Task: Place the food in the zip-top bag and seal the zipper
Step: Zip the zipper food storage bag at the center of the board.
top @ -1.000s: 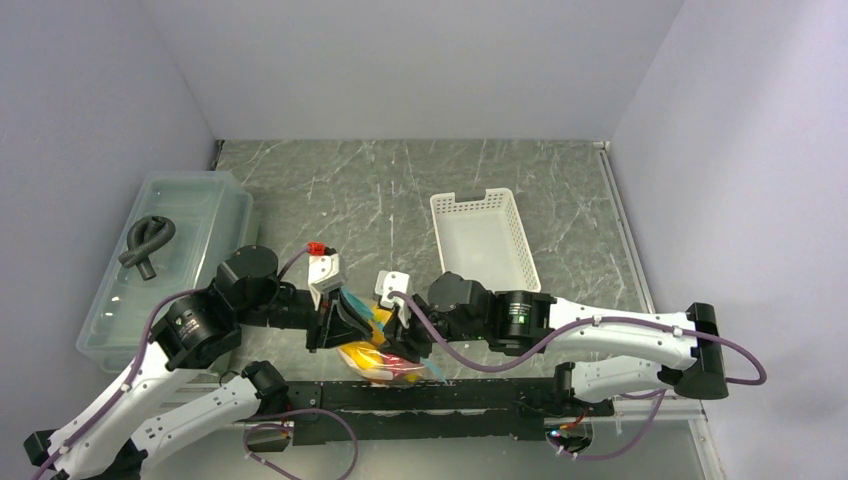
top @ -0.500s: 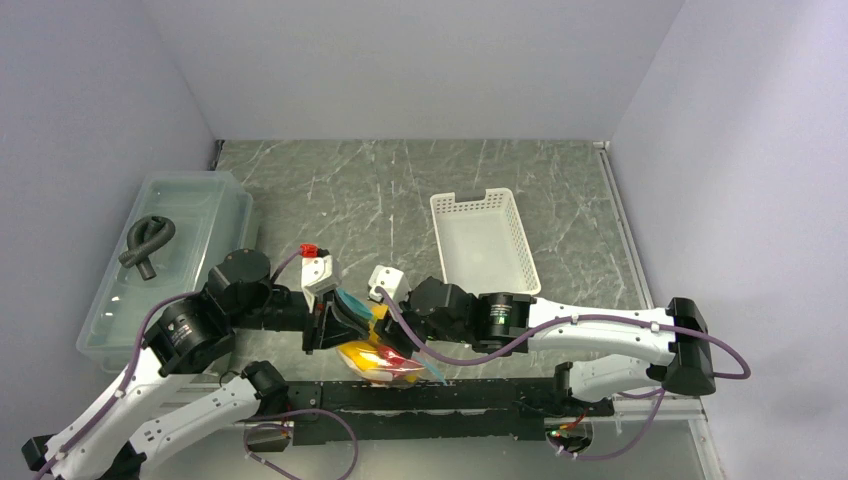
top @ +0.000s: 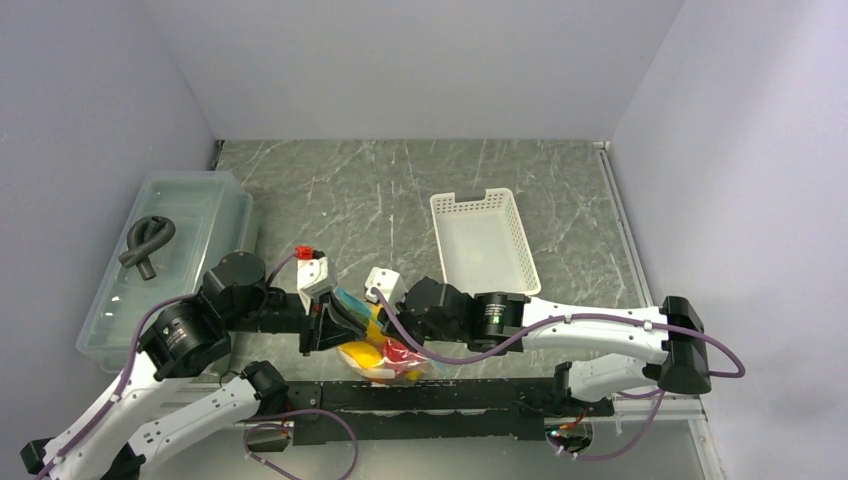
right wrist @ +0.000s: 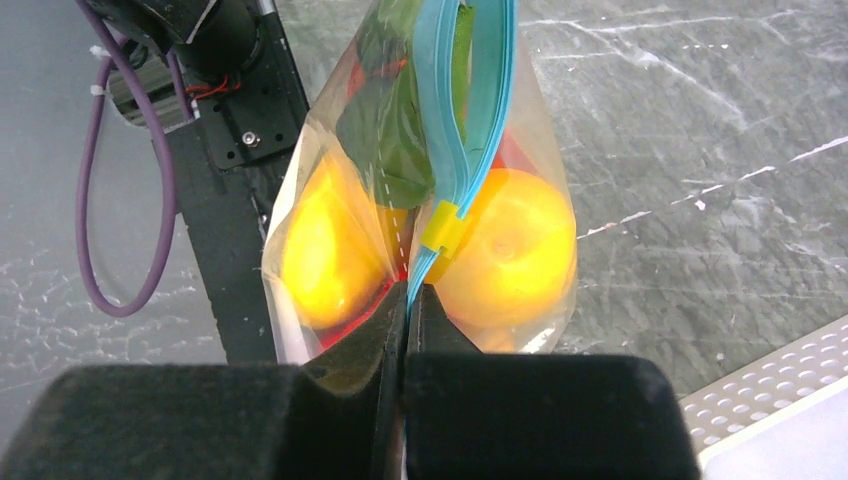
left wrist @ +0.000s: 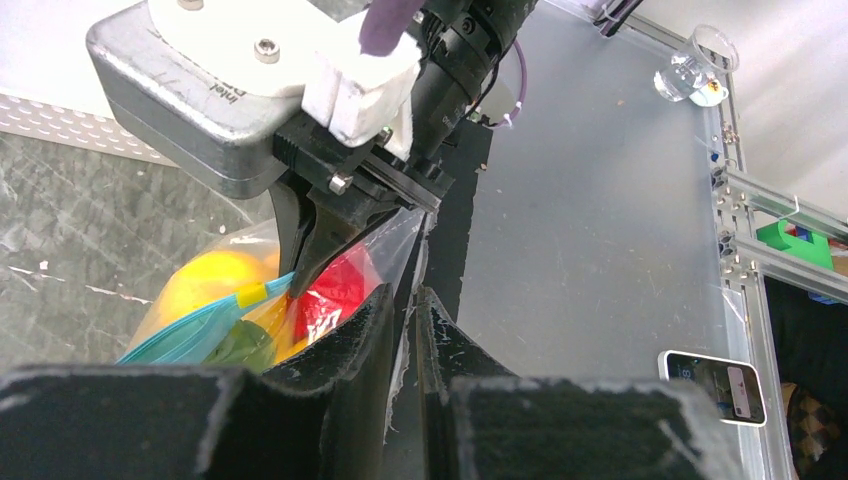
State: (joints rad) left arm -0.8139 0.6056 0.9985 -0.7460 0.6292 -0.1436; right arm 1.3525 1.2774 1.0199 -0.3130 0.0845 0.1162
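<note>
The clear zip-top bag is under my two grippers near the table's front edge. Inside it the food shows as yellow round fruits, a red piece and a green leafy piece. My left gripper is slightly open and empty above the bag. My right gripper is shut on the teal-blue zipper, just below a small yellow tab. Beyond the tab the two zipper strips stand slightly apart. In the top view the left gripper and the right gripper almost meet over the bag.
A white perforated basket stands behind the right arm. A translucent lidded bin with a black hose on it is at the left. The black rail carrying the arm bases runs right under the bag.
My right gripper moved down a little and closed from open onto the zipper. The left arm shifted slightly left.
</note>
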